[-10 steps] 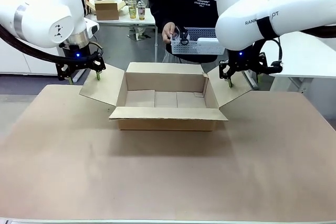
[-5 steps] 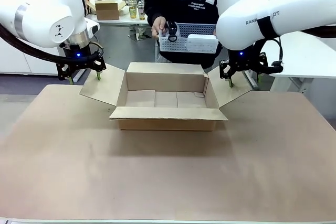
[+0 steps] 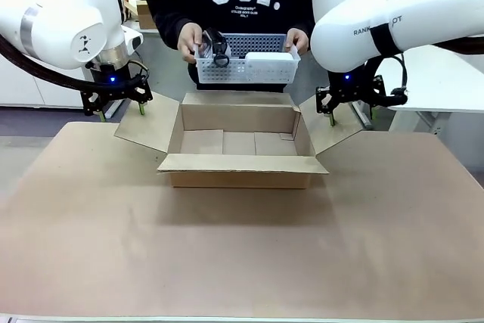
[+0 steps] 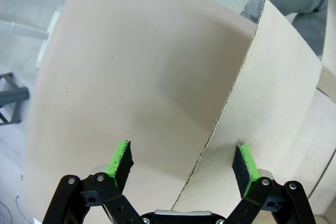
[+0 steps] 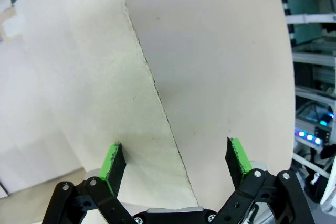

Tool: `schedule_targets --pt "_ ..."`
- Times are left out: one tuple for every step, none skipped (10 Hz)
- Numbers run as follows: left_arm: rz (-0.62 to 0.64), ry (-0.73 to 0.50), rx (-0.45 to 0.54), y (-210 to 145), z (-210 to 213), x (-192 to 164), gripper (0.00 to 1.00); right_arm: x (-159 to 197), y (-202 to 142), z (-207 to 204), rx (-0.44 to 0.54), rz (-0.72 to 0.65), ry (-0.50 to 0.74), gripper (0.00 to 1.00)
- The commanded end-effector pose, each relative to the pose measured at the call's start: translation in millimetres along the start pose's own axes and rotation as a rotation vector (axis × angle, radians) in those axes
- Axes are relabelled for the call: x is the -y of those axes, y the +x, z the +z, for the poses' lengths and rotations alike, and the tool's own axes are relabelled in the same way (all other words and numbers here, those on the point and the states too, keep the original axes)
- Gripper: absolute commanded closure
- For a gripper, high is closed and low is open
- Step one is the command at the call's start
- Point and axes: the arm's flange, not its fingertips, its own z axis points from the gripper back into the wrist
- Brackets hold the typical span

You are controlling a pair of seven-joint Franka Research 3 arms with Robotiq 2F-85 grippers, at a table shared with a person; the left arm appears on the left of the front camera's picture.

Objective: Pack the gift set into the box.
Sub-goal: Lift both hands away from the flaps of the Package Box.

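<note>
The person at the far side of the table [image 3: 227, 255] holds the gift set [image 3: 246, 68] in the air with both hands. The person's right hand [image 3: 189, 38] grips one short end of the white perforated tray and the person's left hand [image 3: 296, 38] grips the other. The tray hangs level just above and behind the far wall of the box [image 3: 238, 117]. Black items [image 3: 219, 47] sit at the end by the right hand, and a flat white oblong piece [image 3: 268, 57] lies toward the left hand.

The box stands open on the table with its flaps spread. The left gripper [image 3: 121, 111] hangs at the outer edge of the left flap [image 3: 148, 126]. In the left wrist view its fingers are spread wide, with the flap's edge running up between them. The right gripper [image 3: 349, 115] hangs likewise at the right flap [image 3: 333, 130], jaws apart and the flap's edge between them, clamping nothing.
</note>
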Motion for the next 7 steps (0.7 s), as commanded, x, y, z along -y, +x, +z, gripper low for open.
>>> schedule_targets --pt "0.013 0.020 0.010 -1.0 0.9 1.0 0.00 1.9 1.3 2.5 0.010 0.008 -0.019 0.00" --pt "0.013 0.020 0.010 -1.0 0.9 1.0 0.00 1.9 1.3 2.5 0.010 0.008 -0.019 0.00" --pt "0.013 0.020 0.010 -1.0 0.9 1.0 0.00 1.9 1.3 2.5 0.010 0.008 -0.019 0.00" --pt "0.013 0.020 0.010 -1.0 0.9 1.0 0.00 1.9 1.3 2.5 0.010 0.008 -0.019 0.00" --pt "0.013 0.020 0.010 -1.0 0.9 1.0 0.00 1.9 1.3 2.5 0.010 0.008 -0.019 0.00" --pt "0.013 0.020 0.010 -1.0 0.9 1.0 0.00 1.9 1.3 2.5 0.010 0.008 -0.019 0.00" --pt "0.013 0.020 0.010 -1.0 0.9 1.0 0.00 1.9 1.3 2.5 0.010 0.008 -0.019 0.00"
